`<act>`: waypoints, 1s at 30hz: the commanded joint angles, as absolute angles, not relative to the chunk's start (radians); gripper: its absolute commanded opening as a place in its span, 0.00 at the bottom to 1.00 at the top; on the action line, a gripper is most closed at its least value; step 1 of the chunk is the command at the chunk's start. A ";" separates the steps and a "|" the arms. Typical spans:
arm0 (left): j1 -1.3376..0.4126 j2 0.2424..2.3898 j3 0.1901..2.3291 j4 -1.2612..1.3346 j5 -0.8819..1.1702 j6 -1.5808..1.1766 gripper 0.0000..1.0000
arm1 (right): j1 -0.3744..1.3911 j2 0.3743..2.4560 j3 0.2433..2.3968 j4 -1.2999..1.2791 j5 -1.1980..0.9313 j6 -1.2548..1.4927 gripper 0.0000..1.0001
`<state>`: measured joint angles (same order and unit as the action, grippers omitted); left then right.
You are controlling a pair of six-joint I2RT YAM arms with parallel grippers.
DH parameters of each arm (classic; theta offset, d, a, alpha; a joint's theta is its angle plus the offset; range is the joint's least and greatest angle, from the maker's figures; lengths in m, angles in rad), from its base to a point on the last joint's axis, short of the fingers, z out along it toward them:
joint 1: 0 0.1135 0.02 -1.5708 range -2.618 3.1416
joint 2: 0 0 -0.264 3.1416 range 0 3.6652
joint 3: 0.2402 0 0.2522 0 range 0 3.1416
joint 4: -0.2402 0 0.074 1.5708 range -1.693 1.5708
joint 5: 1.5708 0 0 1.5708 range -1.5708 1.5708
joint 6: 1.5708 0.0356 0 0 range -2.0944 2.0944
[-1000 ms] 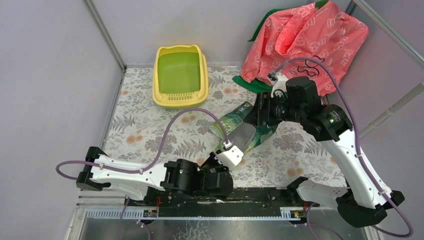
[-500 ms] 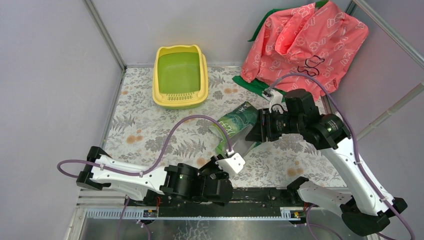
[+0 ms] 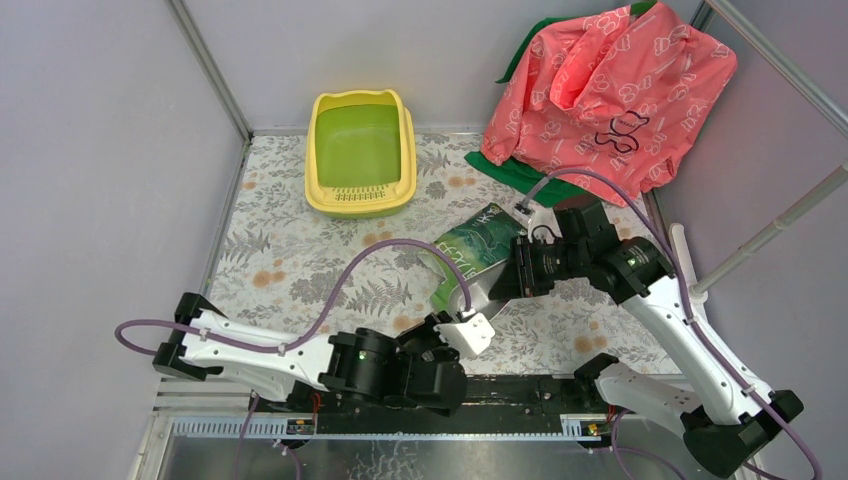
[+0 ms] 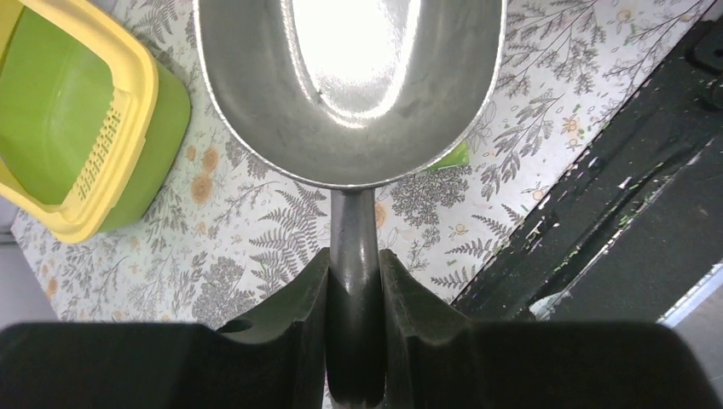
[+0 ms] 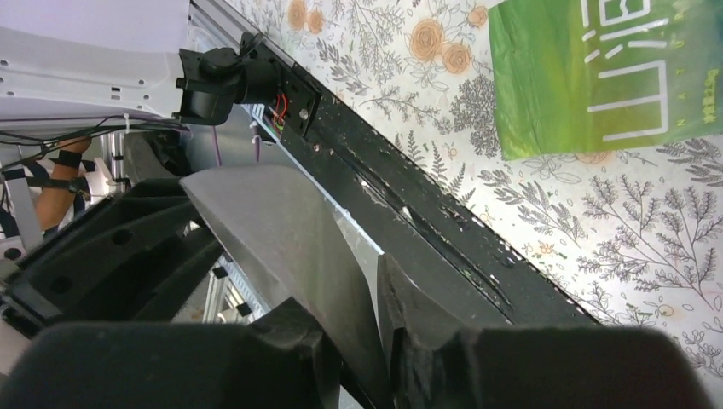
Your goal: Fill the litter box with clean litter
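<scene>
The yellow litter box (image 3: 360, 152) showed a smooth green inside. The left gripper (image 4: 355, 268) clasped the scoop (image 4: 349, 85); the right gripper (image 5: 362, 317) pinched the scoop's rim.

Overall light: bright and even, coming from above.
Glare: a big white shiny spot fills the bowl of the metal scoop (image 4: 349, 77) and washes it out.
Shadows: soft and faint on the flowered table cloth (image 3: 300, 270).
Colours: the litter box (image 3: 360, 150) and the pink cloth (image 3: 610, 80) look strong and clear.
Blur: the left gripper (image 4: 354, 256) and the right gripper (image 5: 349, 294) are black, fuzzy shapes close to their cameras.
Sharp parts: the top view is crisp, and the white letters on the green bag (image 5: 597, 77) have clean edges.
</scene>
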<state>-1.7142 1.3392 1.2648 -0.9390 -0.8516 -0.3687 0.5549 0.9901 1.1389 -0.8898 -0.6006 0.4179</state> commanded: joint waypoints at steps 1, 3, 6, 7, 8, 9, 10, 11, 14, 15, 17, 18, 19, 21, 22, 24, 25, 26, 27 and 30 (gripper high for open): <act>-1.683 1.255 1.278 -0.712 -0.886 -0.345 0.02 | 0.574 0.945 1.080 -0.785 -0.697 0.423 0.00; -1.637 1.212 1.259 -0.700 -0.849 -0.379 0.24 | 0.574 0.933 1.084 -0.779 -0.635 0.431 0.00; -1.534 1.122 1.209 -0.662 -0.772 -0.415 0.54 | 0.574 0.916 1.101 -0.756 -0.557 0.452 0.00; -1.489 1.091 1.196 -0.651 -0.743 -0.427 0.59 | 0.574 0.913 1.106 -0.746 -0.534 0.458 0.00; -1.445 1.058 1.183 -0.636 -0.703 -0.436 0.63 | 0.572 0.907 1.104 -0.724 -0.516 0.469 0.00; -1.390 1.029 1.172 -0.615 -0.657 -0.439 0.68 | 0.573 0.903 1.102 -0.705 -0.480 0.480 0.00; -1.334 1.003 1.169 -0.598 -0.603 -0.442 0.78 | 0.572 0.901 1.100 -0.686 -0.444 0.485 0.00; -1.261 0.987 1.170 -0.586 -0.558 -0.447 0.91 | 0.573 0.897 1.090 -0.657 -0.423 0.493 0.00; -1.077 1.006 1.211 -0.594 -0.421 -0.459 0.99 | 0.572 0.897 1.070 -0.585 -0.322 0.511 0.00; -1.011 1.033 1.227 -0.600 -0.368 -0.461 0.99 | 0.571 0.898 1.064 -0.558 -0.282 0.513 0.00; -0.902 1.089 1.243 -0.601 -0.271 -0.461 0.99 | 0.570 0.906 1.064 -0.538 -0.208 0.510 0.00; -0.856 1.114 1.244 -0.600 -0.235 -0.465 0.99 | 0.569 0.911 1.066 -0.524 -0.182 0.503 0.00; -0.806 1.125 1.233 -0.581 -0.193 -0.468 0.99 | 0.568 0.913 1.066 -0.511 -0.159 0.500 0.00; -0.708 1.112 1.173 -0.493 -0.042 -0.491 0.99 | 0.562 0.911 1.057 -0.479 -0.127 0.498 0.00; -0.650 1.098 1.133 -0.439 0.033 -0.513 0.99 | 0.560 0.909 1.051 -0.464 -0.109 0.497 0.00; -0.538 1.075 1.031 -0.340 0.209 -0.578 0.99 | 0.549 0.907 1.031 -0.435 -0.086 0.499 0.00; -0.481 1.069 0.989 -0.293 0.288 -0.611 0.99 | 0.541 0.904 1.017 -0.414 -0.091 0.503 0.00; -0.434 1.065 0.943 -0.235 0.372 -0.642 0.99 | 0.531 0.900 0.995 -0.386 -0.101 0.512 0.00; -0.388 1.062 0.897 -0.175 0.446 -0.678 0.99 | 0.520 0.898 0.974 -0.357 -0.119 0.522 0.00; -0.290 1.048 0.759 0.033 0.634 -0.806 0.98 | 0.473 0.896 0.900 -0.259 -0.214 0.572 0.00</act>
